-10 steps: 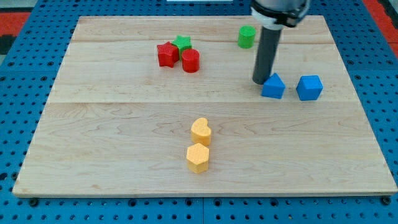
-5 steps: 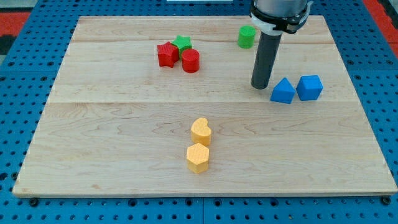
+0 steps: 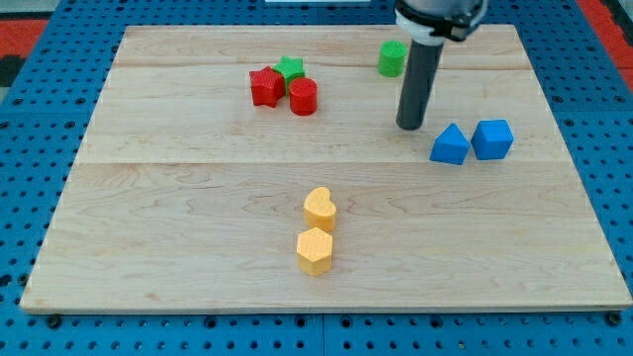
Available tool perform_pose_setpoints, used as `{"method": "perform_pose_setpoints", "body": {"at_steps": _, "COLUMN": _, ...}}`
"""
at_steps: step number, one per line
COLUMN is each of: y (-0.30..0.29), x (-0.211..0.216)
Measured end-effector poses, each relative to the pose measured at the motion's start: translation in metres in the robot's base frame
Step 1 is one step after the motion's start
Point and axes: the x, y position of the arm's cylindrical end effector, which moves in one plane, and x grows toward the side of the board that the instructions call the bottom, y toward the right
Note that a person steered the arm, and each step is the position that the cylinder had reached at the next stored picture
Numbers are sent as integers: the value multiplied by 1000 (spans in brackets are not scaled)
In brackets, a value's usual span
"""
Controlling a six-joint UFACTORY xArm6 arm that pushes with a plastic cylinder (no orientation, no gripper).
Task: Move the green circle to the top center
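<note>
The green circle [image 3: 392, 58] stands near the top of the wooden board [image 3: 198, 218], a little right of centre, just left of the rod. My tip [image 3: 409, 127] rests on the board below the green circle and slightly to its right, apart from it. The blue triangular block [image 3: 450, 145] lies just right of and below the tip, not touching it.
A blue cube [image 3: 493, 139] sits against the triangular block's right side. A red star [image 3: 265, 86], a green star [image 3: 290, 68] and a red cylinder [image 3: 304, 96] cluster at upper left. A yellow heart [image 3: 319, 209] and yellow hexagon [image 3: 315, 250] stand at lower centre.
The blue triangular block was pushed right until it met the blue cube. My tip has since drawn back up and slightly left, away from it. The green circle has not moved.
</note>
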Motion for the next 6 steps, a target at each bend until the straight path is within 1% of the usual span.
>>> {"method": "perform_pose_setpoints", "body": {"at_steps": 1, "y": 12, "x": -8}}
{"method": "perform_pose_setpoints", "body": {"at_steps": 2, "y": 23, "x": -46}}
{"method": "perform_pose_setpoints", "body": {"at_steps": 3, "y": 17, "x": -77}}
{"method": "perform_pose_setpoints", "body": {"at_steps": 5, "y": 19, "x": -91}}
{"method": "perform_pose_setpoints", "body": {"at_steps": 6, "y": 3, "x": -104}}
